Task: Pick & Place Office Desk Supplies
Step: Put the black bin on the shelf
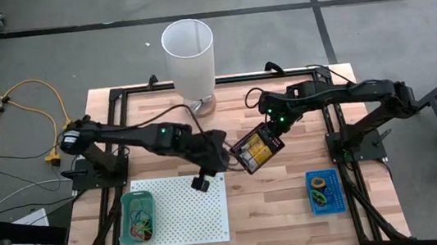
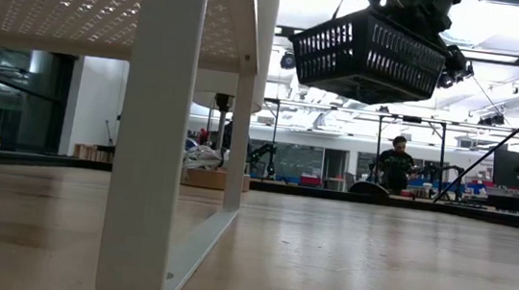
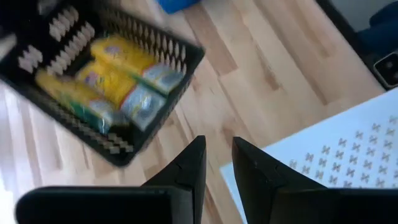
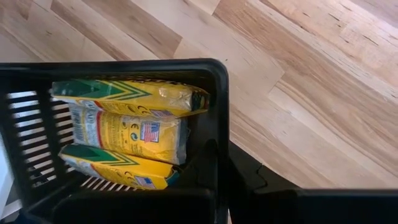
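High view: we take the white perforated board (image 1: 183, 207) as our landmark. Just beyond its far right corner the right gripper (image 1: 271, 132) carries a black slatted basket (image 1: 257, 148) of yellow-orange packets (image 1: 261, 146) clear of the desk (image 1: 278, 206). The left gripper (image 1: 201, 182) hangs over the board's far edge, holding nothing. On the board's left end sits one teal bin (image 1: 138, 217) with coloured loops; well to the board's right sits one blue tray (image 1: 324, 190) with two loops, one yellow-black, one green. One tall white cylinder (image 1: 190, 57) stands beyond the board.

Low view: the basket hangs high in the air, to the right of the board's white legs.

Left wrist view: the left fingers (image 3: 186, 168) stand slightly apart with nothing between them; the tilted basket lies ahead of them.

Right wrist view: the right fingers are pressed together on the basket's rim, and we count three packets inside. We judge the basket should be levelled and lowered slowly, so that no packet slides out over the low side.
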Available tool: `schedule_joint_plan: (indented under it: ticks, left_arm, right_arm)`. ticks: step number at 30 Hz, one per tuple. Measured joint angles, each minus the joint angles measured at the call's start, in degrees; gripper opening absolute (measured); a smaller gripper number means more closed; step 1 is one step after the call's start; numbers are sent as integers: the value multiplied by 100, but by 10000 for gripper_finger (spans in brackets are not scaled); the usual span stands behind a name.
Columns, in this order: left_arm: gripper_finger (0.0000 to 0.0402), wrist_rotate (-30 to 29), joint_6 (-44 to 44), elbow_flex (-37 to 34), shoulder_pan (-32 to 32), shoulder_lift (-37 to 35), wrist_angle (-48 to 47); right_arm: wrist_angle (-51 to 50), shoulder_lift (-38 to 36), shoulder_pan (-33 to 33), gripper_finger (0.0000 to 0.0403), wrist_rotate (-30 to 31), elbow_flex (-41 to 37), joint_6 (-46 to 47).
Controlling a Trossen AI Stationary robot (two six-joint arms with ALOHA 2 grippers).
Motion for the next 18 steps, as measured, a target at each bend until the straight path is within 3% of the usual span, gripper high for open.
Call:
schedule_joint_plan:
  ticks: [6,12,18]
  left_arm:
    - [72,-222,360,107,-158,109,44]
    - [72,-1094,730,113,-122,477,99]
    - [72,-1142,1037,338,-58,689,191]
  right_arm:
    - [-35,0,-4,4,79,0,0]
    - [-65,0,-2,4,224,0,-17]
    - [-175,0,-2,4,325,0,-17]
